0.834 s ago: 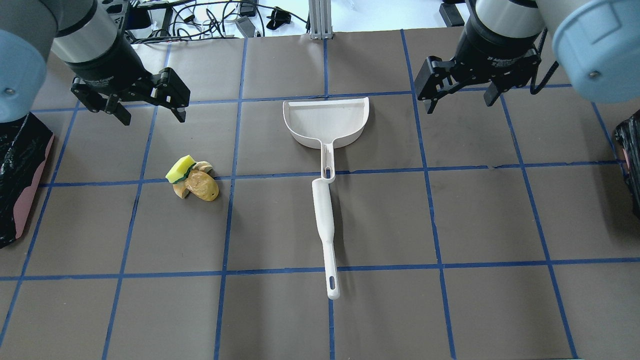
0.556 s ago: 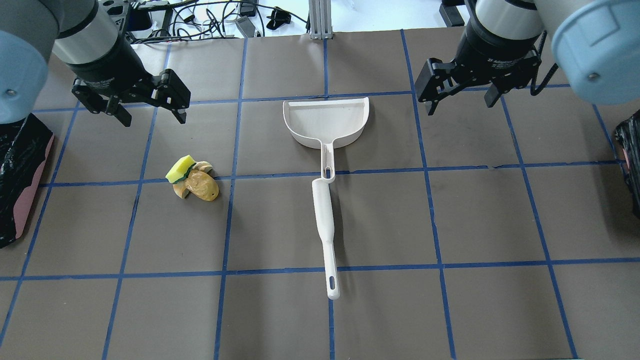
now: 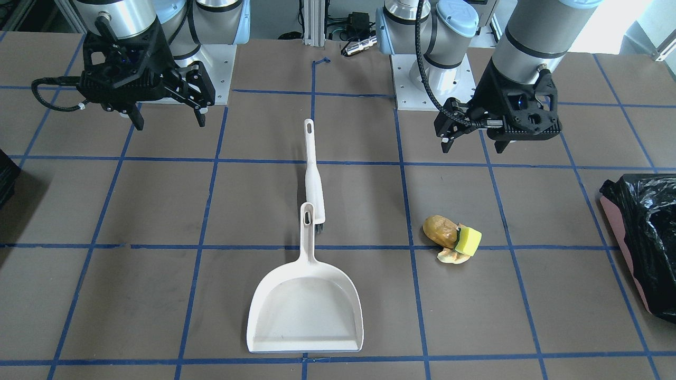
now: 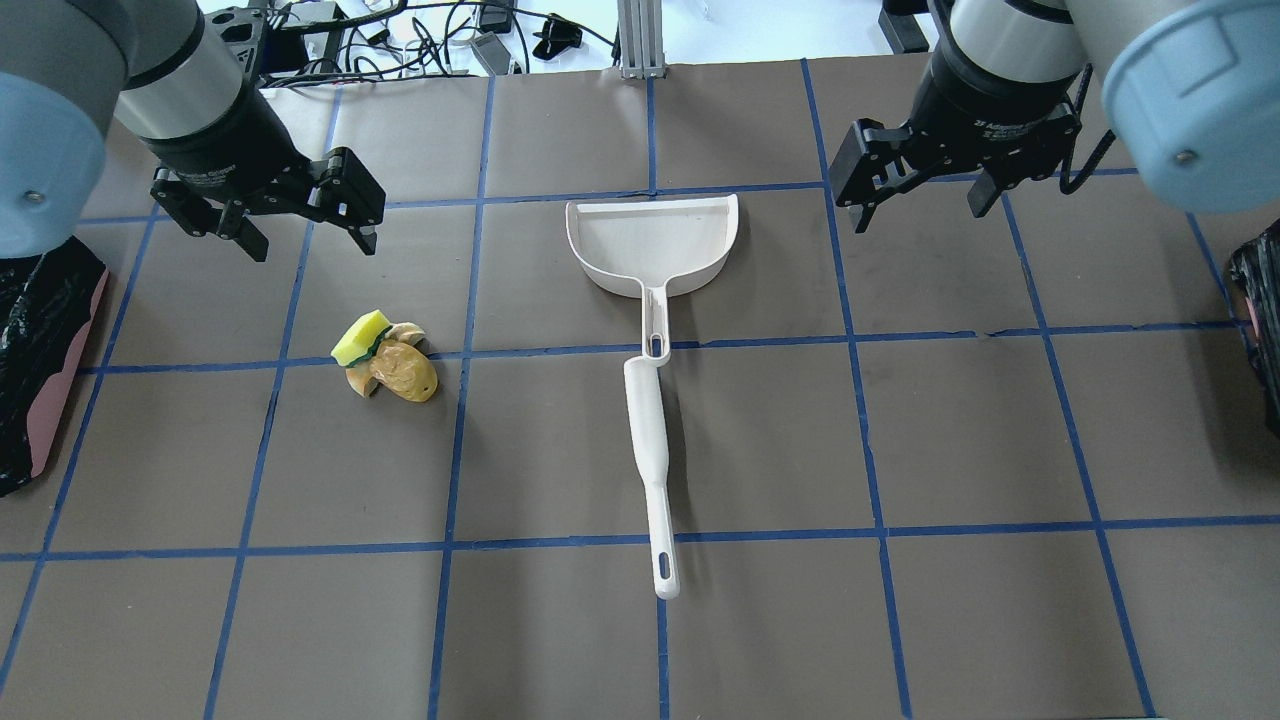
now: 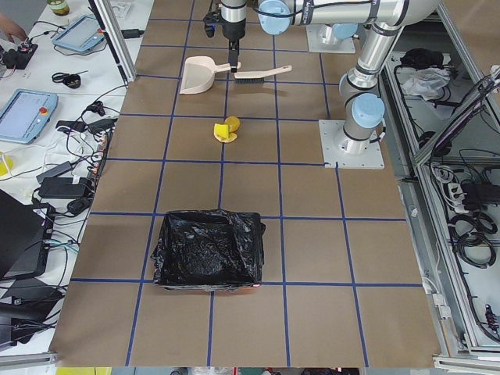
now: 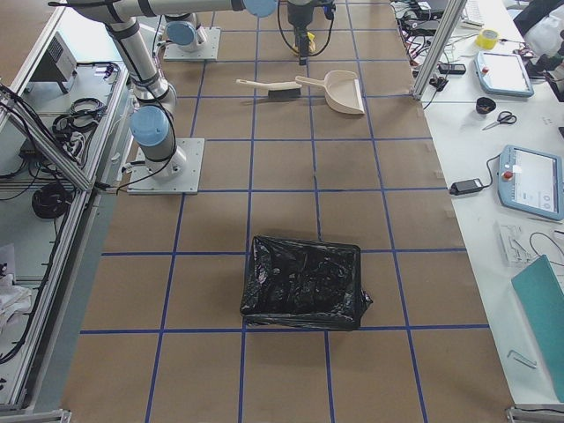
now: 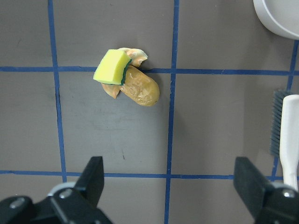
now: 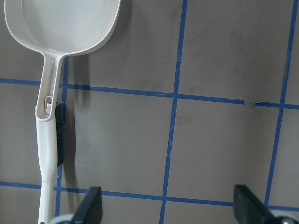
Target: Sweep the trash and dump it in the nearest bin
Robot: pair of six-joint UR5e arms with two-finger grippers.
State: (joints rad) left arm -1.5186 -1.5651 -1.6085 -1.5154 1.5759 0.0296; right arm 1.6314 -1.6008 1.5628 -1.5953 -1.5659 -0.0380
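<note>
The trash (image 4: 385, 360) is a yellow-green sponge, a brownish potato-like lump and a pale slice, clustered on the brown table; it also shows in the left wrist view (image 7: 128, 81) and the front view (image 3: 452, 237). My left gripper (image 4: 310, 243) hangs open and empty above the table just beyond the trash. My right gripper (image 4: 917, 213) hangs open and empty to the right of the white dustpan (image 4: 650, 240). A white brush (image 4: 650, 450) lies with its head under the dustpan's handle. The pink-sided bin (image 4: 40, 370) with a black bag stands at the left edge.
A second black-bagged bin (image 4: 1262, 320) stands at the table's right edge. Blue tape lines form a grid on the table. Cables and a metal post (image 4: 640, 40) lie beyond the far edge.
Both grippers have hardly moved. Both stay open. The trash, dustpan and brush have not moved.
</note>
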